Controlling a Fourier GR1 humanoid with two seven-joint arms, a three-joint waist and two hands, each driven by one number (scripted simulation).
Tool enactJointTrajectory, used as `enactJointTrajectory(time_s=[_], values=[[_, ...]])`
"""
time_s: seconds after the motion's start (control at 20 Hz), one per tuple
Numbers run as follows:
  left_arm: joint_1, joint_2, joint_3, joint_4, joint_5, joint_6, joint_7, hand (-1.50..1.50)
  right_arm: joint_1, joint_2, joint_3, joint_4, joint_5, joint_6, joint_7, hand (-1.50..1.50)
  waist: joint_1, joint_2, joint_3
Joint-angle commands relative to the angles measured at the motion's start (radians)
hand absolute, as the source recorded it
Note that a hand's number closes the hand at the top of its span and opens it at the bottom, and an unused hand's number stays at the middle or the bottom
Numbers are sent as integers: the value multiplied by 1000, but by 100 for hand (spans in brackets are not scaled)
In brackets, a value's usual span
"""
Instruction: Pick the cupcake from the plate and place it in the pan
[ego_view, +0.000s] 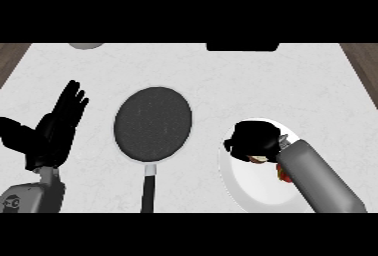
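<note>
A white plate (255, 187) lies at the right of the counter. My right hand (253, 140) is curled over the plate's upper part, closed round the cupcake (259, 159), of which only a small pale and brown bit shows under the fingers. A red and yellow scrap (282, 175) peeks out beside my forearm. The dark pan (153, 123) sits in the middle, its black handle (148, 192) pointing toward me. My left hand (52, 130) stands open at the left, fingers up, apart from the pan.
A grey round object (86, 45) shows at the far left edge of the white counter and a black object (242, 47) at the far right edge. Wooden floor shows at both upper corners.
</note>
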Motion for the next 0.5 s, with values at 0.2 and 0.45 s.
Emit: enactJointTrajectory(time_s=[0.2, 0.45], values=[[-8, 3, 1, 16, -11, -6, 3, 0, 67, 294, -59, -26, -24, 164, 459, 150, -13, -3, 3], [3, -3, 10, 16, -6, 4, 2, 0, 79, 301, -141, -82, -56, 146, 705, 150, -18, -22, 5]])
